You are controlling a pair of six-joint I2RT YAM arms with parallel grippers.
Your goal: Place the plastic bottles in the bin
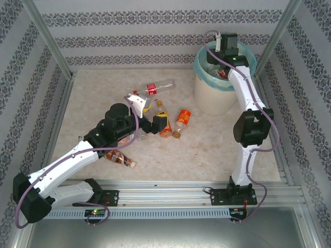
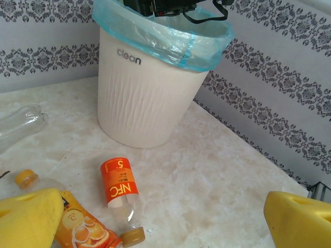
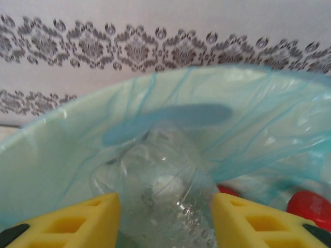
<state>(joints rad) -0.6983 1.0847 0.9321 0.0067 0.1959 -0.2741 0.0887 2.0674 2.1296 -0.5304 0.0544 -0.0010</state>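
Drop-off step: clear bottle [image 3: 160, 181] framed by right claw [image 3: 165, 219] over bin [image 3: 51, 170]; gripped or freed can't be told. Left claw [image 2: 165, 222] spread wide apart; another bottle [image 2: 119, 188] to be grasped next.

Cream teal-lined bin [image 1: 214, 98] upright far right, clear bottles [image 3: 165, 191] inside, other bottles [image 1: 182, 118] lying scattered mid-table

The left gripper [image 2: 165, 227] has yellow pads [image 2: 26, 217]. Just ahead of them lies a bottle [image 2: 119, 186] with an orange-red label, white letters and a brown cap. Seen beside the left pad, a second bottle [image 2: 77, 230] has an orange label printed with orange slices and a yellow cap. Farther ahead stands the bin [image 2: 139, 103], cream-white and faintly wave-ribbed, with a light teal bag [image 2: 176, 39]. The table [image 2: 222, 165] is cream marble and the walls [image 2: 46, 57] are pale grey with dark damask bands. Between the right gripper [image 3: 165, 219]'s yellow fingers [image 3: 67, 222] shows a clear bottle [image 3: 165, 181].
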